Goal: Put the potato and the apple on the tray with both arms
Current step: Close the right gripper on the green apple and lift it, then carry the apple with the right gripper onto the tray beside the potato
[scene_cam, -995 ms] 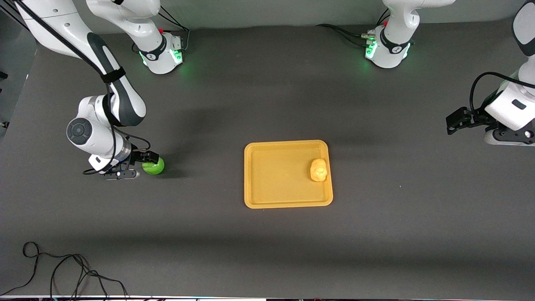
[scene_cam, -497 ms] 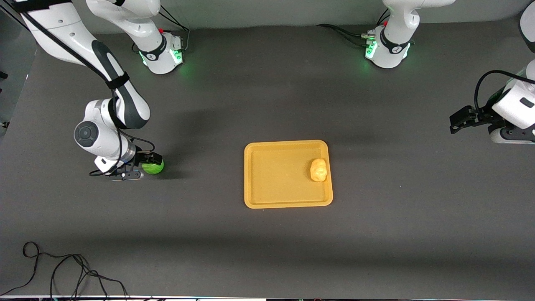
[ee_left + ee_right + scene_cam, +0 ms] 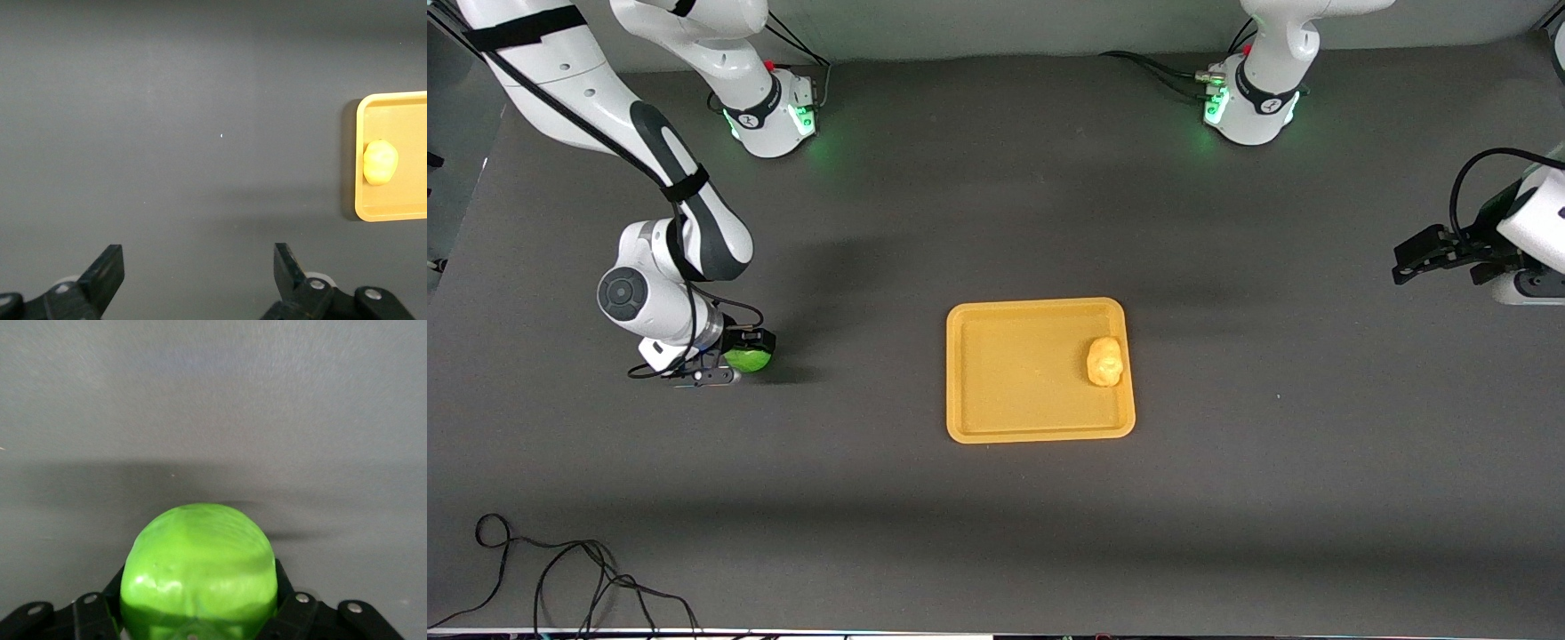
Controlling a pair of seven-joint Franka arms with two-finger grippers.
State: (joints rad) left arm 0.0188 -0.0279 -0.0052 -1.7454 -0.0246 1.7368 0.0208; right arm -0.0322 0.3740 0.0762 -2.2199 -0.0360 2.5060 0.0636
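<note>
The green apple (image 3: pixel 751 358) rests on the table toward the right arm's end. My right gripper (image 3: pixel 740 354) is low at it, its fingers pressed on both sides; in the right wrist view the apple (image 3: pixel 198 570) fills the space between them. The potato (image 3: pixel 1104 361) lies on the orange-yellow tray (image 3: pixel 1014 382), by the rim nearest the left arm's end. My left gripper (image 3: pixel 1412 259) is open and empty, up over the table's left-arm end. The left wrist view shows its gripper (image 3: pixel 198 270) spread, with the potato (image 3: pixel 380 162) and tray (image 3: pixel 400 110) far off.
A black cable (image 3: pixel 560 569) lies coiled at the table's near corner on the right arm's end. The two green-lit arm bases (image 3: pixel 774 111) (image 3: pixel 1249 102) stand at the table's farthest edge from the front camera.
My right gripper slid farther over the apple and its fingers closed in on it. My left gripper drew away from the tray toward its end of the table.
</note>
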